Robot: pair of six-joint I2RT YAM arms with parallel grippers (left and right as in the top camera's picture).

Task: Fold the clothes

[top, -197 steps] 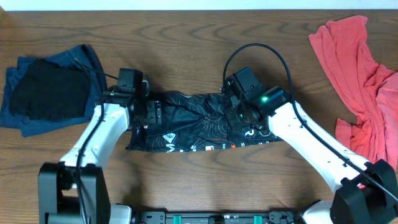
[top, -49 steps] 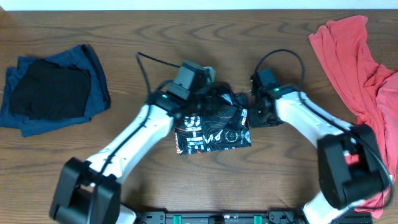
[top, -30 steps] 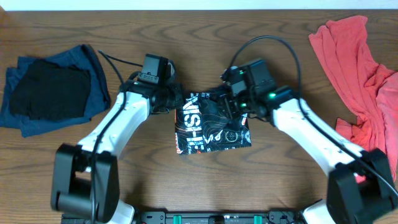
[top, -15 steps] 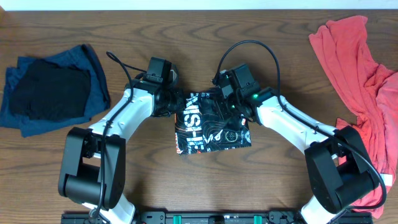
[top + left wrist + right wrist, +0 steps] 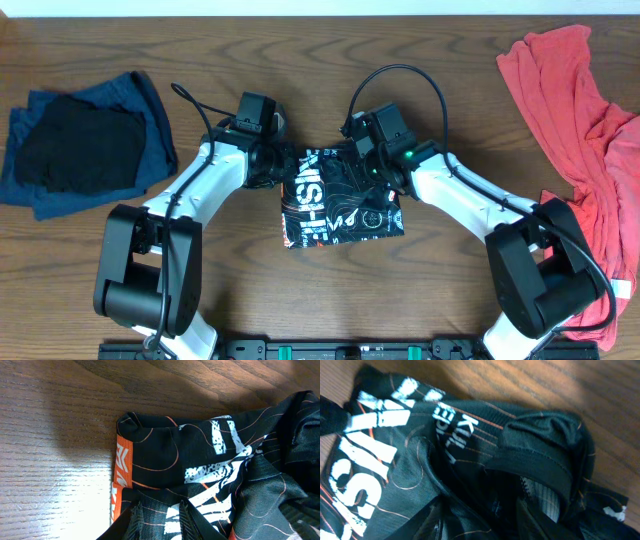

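The black jersey, with orange lines and white lettering, lies folded into a compact rectangle at the table's middle. My left gripper sits at its upper left edge. In the left wrist view, that gripper is open, its fingers straddling flat printed cloth near the orange trim. My right gripper is at the upper right part of the jersey. In the right wrist view, it is partly open over dark bunched fabric. A coral-red garment lies crumpled at the far right.
A folded blue piece with a plain black piece on top lies at the far left. Bare wooden table surrounds the jersey. Black cables arc above both wrists.
The jersey went from a long strip to a compact fold as the left arm carried its left end over and returned. Over the last half second the right arm has shifted slightly.
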